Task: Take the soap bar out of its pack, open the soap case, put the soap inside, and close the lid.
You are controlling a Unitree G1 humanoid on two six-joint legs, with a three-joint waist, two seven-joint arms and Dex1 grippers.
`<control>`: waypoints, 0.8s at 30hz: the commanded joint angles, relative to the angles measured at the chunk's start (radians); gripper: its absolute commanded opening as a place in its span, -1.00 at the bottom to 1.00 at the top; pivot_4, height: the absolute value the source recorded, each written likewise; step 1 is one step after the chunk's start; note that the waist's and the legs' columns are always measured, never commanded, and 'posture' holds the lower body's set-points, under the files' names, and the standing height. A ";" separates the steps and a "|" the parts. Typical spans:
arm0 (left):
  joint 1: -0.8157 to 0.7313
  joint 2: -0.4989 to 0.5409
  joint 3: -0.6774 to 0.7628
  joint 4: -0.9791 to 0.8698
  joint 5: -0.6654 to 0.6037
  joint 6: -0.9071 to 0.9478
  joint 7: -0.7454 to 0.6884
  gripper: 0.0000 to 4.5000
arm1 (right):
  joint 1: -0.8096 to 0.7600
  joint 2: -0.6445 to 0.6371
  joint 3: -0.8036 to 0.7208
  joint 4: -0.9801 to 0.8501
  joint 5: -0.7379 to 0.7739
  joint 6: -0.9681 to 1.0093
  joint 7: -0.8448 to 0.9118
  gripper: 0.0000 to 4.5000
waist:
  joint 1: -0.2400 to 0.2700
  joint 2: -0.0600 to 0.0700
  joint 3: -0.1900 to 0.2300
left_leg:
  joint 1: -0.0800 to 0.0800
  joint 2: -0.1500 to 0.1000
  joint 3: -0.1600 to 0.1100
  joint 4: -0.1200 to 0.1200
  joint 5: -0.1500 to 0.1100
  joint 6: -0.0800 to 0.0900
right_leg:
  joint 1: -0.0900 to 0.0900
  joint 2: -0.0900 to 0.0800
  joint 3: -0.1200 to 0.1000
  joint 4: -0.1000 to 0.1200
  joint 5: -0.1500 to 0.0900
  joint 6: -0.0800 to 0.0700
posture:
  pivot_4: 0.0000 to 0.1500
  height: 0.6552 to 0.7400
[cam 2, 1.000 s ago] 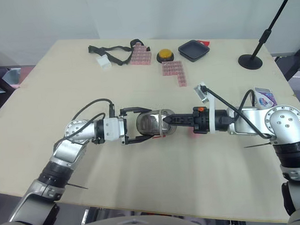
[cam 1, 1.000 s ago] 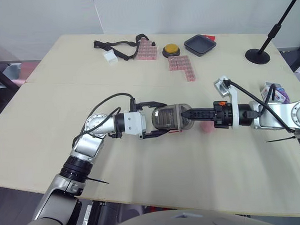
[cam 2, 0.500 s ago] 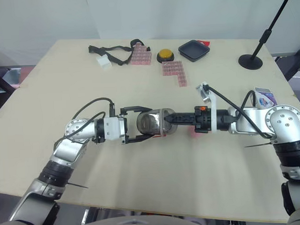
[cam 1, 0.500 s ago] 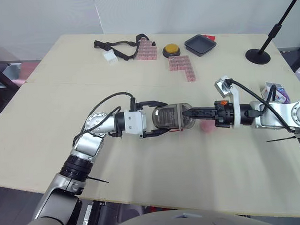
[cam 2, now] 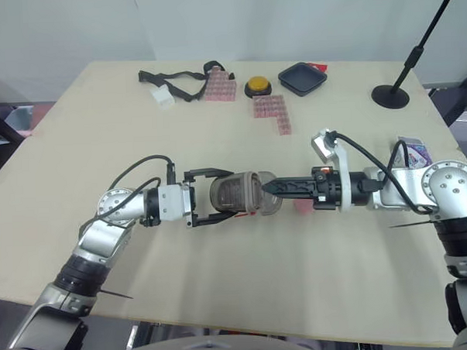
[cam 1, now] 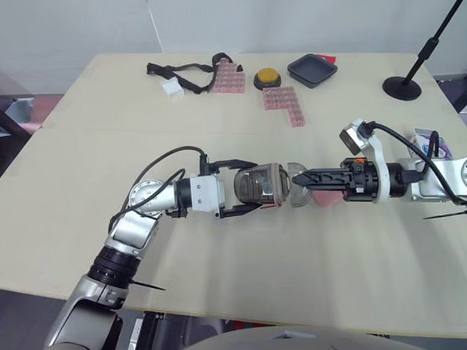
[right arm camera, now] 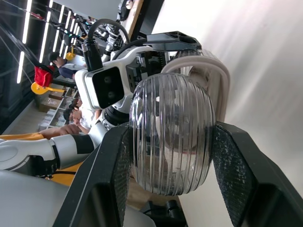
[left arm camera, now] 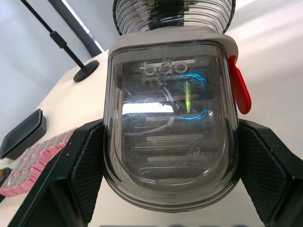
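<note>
My left gripper (cam 1: 255, 186) is shut on the smoky soap case (cam 1: 266, 181) and holds it sideways just above the table's middle. The case's beige rim (right arm camera: 215, 80) faces right. My right gripper (cam 1: 301, 180) is shut on the ribbed clear lid (cam 1: 297, 192), which sits a little off that rim. In the right wrist view the lid (right arm camera: 170, 137) is clamped between both fingers (right arm camera: 241, 179). The left wrist view looks through the case base (left arm camera: 170, 132) to the lid (left arm camera: 173, 14) beyond it. A pink soap bar (cam 1: 326, 199) lies on the table under the right gripper.
A purple and white soap pack (cam 1: 427, 141) lies by the right table edge. At the back are two pink block trays (cam 1: 283, 104), a yellow button (cam 1: 266, 77), a black tray (cam 1: 311, 68), a black strap (cam 1: 184, 69) and a stand base (cam 1: 401, 85).
My right gripper has drawn back to the right with the lid, which has come away from the case. The case's beige rim now shows. The left gripper has kept its hold.
</note>
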 commanded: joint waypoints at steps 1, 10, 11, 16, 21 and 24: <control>0.004 0.011 0.009 -0.024 -0.003 0.003 0.012 0.54 | -0.008 -0.067 -0.053 0.038 0.002 0.012 0.007 -0.11 | 0.001 0.000 0.000 | 0.000 0.000 0.000 0.000 0.000 0.000 | 0.000 0.000 0.000 0.000 0.000 0.000 | 1.00 1.00; 0.012 0.004 -0.001 -0.024 -0.002 0.011 0.010 0.54 | -0.016 -0.280 -0.094 0.220 -0.412 0.035 0.105 -0.11 | 0.004 0.000 0.000 | 0.000 -0.001 -0.001 0.001 0.000 0.000 | 0.002 0.000 0.000 -0.003 0.000 0.000 | 1.00 1.00; 0.012 0.002 -0.002 -0.024 -0.002 0.010 0.008 0.54 | -0.030 -0.284 -0.091 0.243 -0.464 0.028 0.109 -0.11 | 0.001 0.000 0.000 | 0.000 -0.001 -0.001 0.001 0.000 0.000 | 0.002 0.000 -0.001 -0.003 0.000 0.000 | 1.00 1.00; 0.015 0.002 -0.016 -0.025 -0.012 0.014 -0.010 0.54 | -0.104 -0.276 -0.060 0.345 -0.719 0.007 0.122 -0.11 | -0.006 0.000 0.000 | 0.001 0.000 -0.001 0.001 0.000 -0.001 | 0.002 0.002 0.000 -0.002 0.000 0.000 | 1.00 1.00; 0.017 0.001 -0.019 -0.027 -0.010 0.016 -0.013 0.54 | -0.146 -0.219 -0.047 0.375 -0.885 0.004 0.163 -0.11 | -0.003 0.000 0.000 | 0.001 0.000 -0.001 0.002 0.000 -0.001 | 0.003 0.002 0.000 -0.001 0.000 0.000 | 1.00 1.00; 0.021 0.002 -0.018 -0.032 -0.008 0.019 -0.010 0.54 | -0.167 -0.173 -0.052 0.398 -0.978 -0.023 0.169 -0.11 | -0.001 0.000 0.000 | 0.001 0.000 -0.001 0.002 0.000 -0.001 | 0.003 0.002 0.000 0.000 0.000 0.000 | 1.00 1.00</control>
